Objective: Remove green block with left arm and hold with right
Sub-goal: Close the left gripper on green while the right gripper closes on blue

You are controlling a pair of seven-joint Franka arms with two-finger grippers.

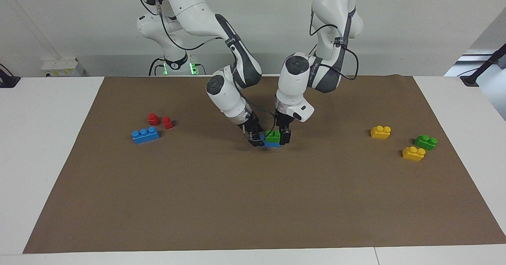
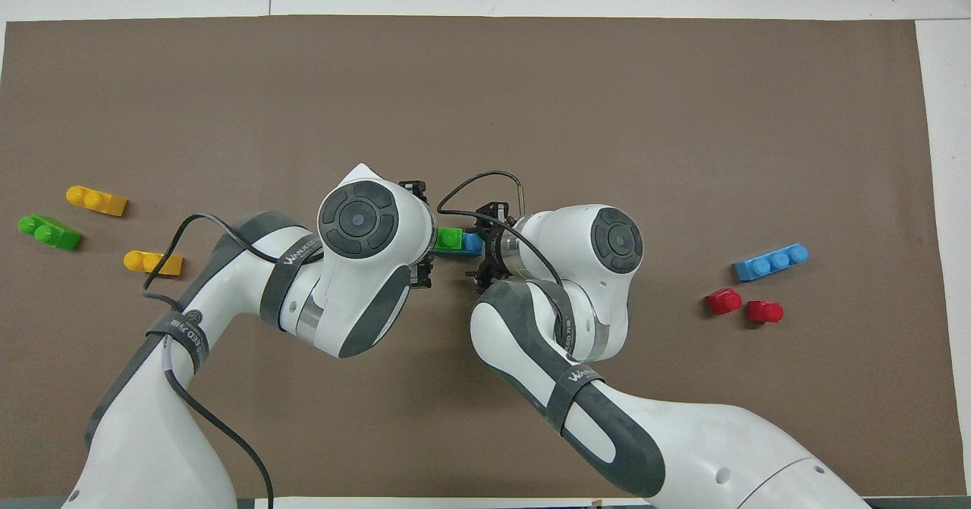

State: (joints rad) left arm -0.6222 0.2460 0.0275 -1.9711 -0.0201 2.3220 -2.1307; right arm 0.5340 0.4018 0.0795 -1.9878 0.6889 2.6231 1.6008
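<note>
Green block (image 1: 272, 135) studs up on blue brick (image 1: 271, 143), long axis across desk; left tool (image 1: 285, 137) open near it, right tool (image 1: 255, 138) gripping brick.

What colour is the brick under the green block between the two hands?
Blue; it sits beneath the green block, clearest in the facing view.

Glossy plastic green block (image 1: 272, 135), matt brown paper mat (image 1: 253, 202)
</note>
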